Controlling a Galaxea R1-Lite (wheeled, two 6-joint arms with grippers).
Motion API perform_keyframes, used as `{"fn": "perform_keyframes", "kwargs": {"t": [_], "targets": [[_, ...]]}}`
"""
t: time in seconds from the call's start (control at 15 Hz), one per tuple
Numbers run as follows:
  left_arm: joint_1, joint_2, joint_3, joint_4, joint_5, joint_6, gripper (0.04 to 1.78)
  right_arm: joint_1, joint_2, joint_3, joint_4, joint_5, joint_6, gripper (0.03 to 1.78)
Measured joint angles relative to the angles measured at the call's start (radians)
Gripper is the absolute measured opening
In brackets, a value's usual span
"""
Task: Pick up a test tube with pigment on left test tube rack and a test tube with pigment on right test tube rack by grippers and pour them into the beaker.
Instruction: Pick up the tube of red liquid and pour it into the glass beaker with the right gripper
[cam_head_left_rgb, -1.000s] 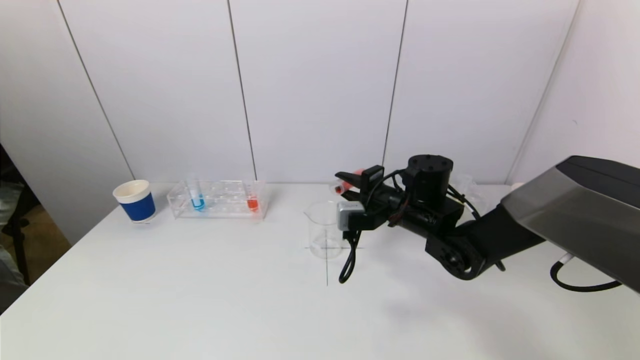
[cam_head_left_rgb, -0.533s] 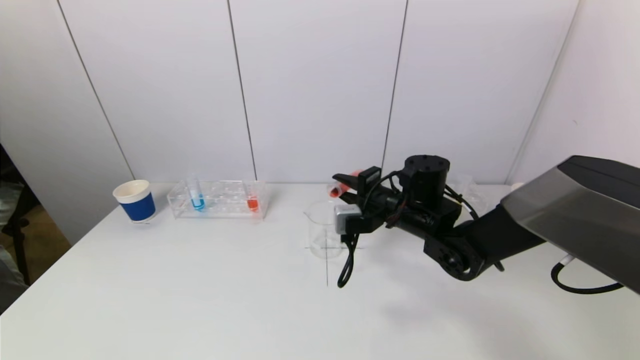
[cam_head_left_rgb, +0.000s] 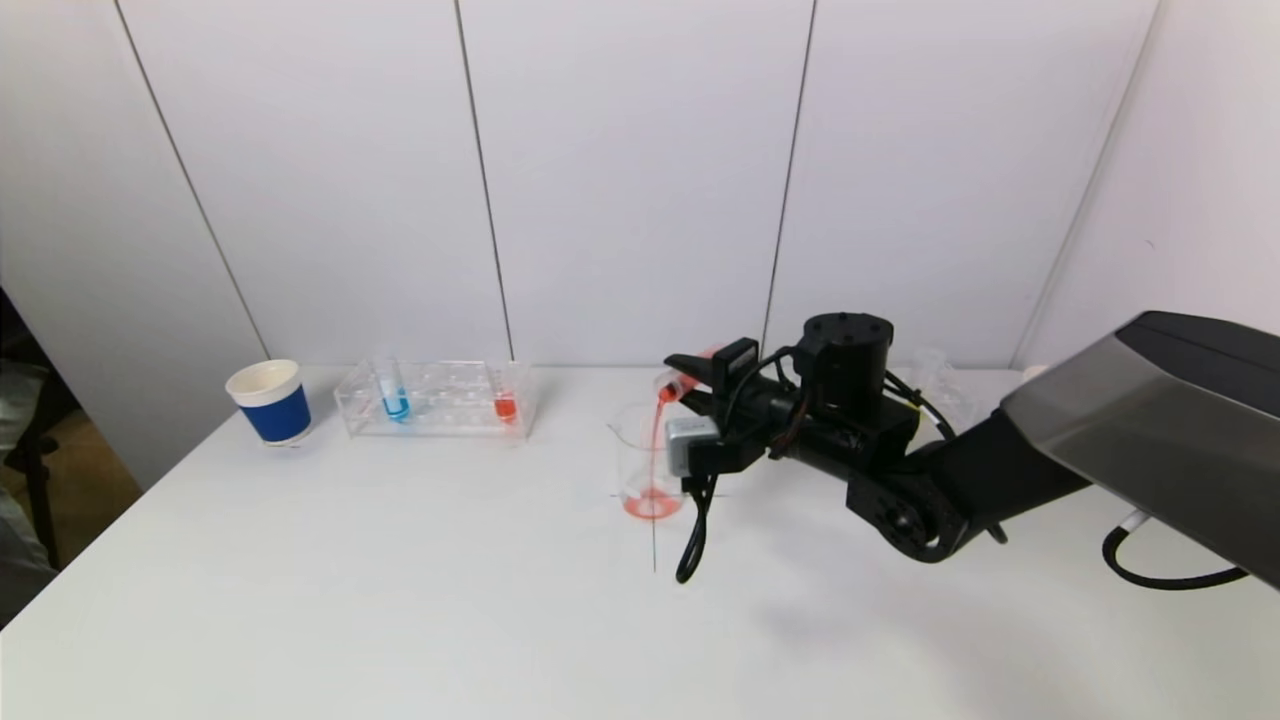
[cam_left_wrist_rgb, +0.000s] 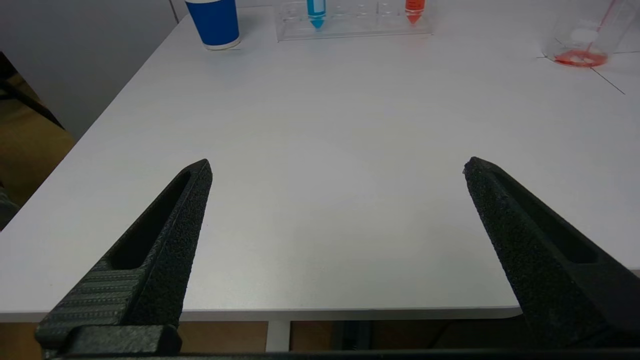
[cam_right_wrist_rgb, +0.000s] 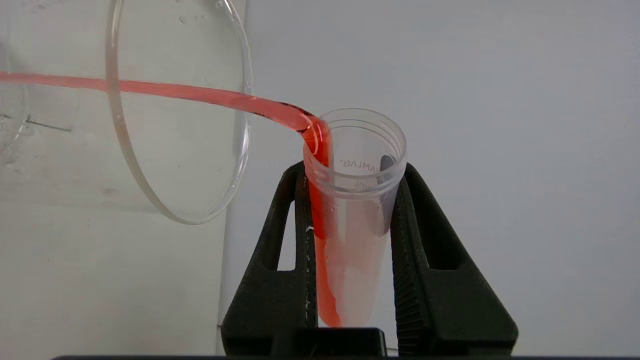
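Observation:
My right gripper (cam_head_left_rgb: 690, 372) is shut on a clear test tube (cam_right_wrist_rgb: 350, 200) of red pigment, tipped on its side above the glass beaker (cam_head_left_rgb: 648, 462). A red stream (cam_right_wrist_rgb: 190, 92) runs from the tube's mouth into the beaker, and red liquid pools on its bottom (cam_left_wrist_rgb: 580, 57). The left rack (cam_head_left_rgb: 435, 398) holds a blue-pigment tube (cam_head_left_rgb: 394, 400) and a red-pigment tube (cam_head_left_rgb: 505, 403). My left gripper (cam_left_wrist_rgb: 337, 167) is open and empty, well above the table's near edge, out of the head view. The right rack (cam_head_left_rgb: 940, 385) shows partly behind the right arm.
A blue paper cup (cam_head_left_rgb: 270, 402) stands left of the left rack. A black cable (cam_head_left_rgb: 695, 530) hangs from the right wrist down to the table beside the beaker. The white table (cam_head_left_rgb: 400, 600) reaches to the wall behind.
The right gripper has tipped the tube further; red pigment, held in the tube before, now streams into the beaker, which was empty. The left arm has not moved.

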Motion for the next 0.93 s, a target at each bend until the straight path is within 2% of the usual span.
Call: {"fn": "perform_keyframes", "kwargs": {"t": [0.47,0.93], "targets": [[0.0,0.0,0.0,0.0,0.0,0.0,1.76,0.002,-0.016,-0.009,0.058,-0.002,-0.044,0.48],[0.0,0.0,0.0,0.0,0.0,0.0,1.76,0.011,-0.039,-0.019,0.121,-0.037,-0.086,0.48]]}}
